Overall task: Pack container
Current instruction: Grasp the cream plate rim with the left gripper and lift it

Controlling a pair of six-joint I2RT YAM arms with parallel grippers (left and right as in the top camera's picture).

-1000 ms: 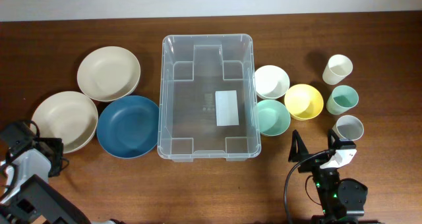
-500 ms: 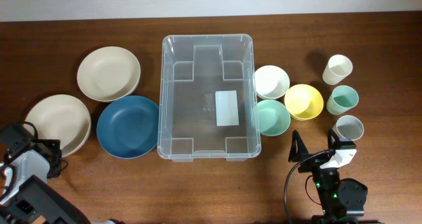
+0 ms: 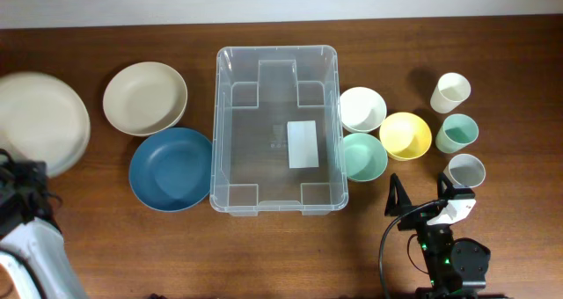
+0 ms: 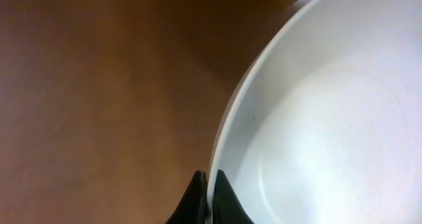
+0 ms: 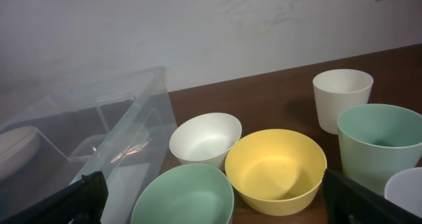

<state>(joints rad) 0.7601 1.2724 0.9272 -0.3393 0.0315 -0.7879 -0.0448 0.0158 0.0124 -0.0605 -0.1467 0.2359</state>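
Observation:
The clear plastic container (image 3: 276, 70) stands empty in the middle of the table, a white label on its base; its corner shows in the right wrist view (image 5: 132, 112). My left gripper (image 4: 208, 199) is shut on the rim of a cream plate (image 4: 330, 118). It holds the plate (image 3: 40, 123) raised at the far left edge. My right gripper (image 3: 419, 196) is open and empty, high in front of the bowls; in its wrist view the jaws (image 5: 227, 201) frame the mint bowl (image 5: 188, 197).
A second cream plate (image 3: 145, 98) and a blue plate (image 3: 171, 169) lie left of the container. White (image 3: 361, 108), mint (image 3: 362, 156) and yellow (image 3: 405, 135) bowls sit to its right. Further right stand three cups: white (image 3: 450, 91), mint (image 3: 457, 133), grey (image 3: 464, 170).
My left gripper has lifted the cream plate off the table and carried it up and to the left. The right arm has not moved.

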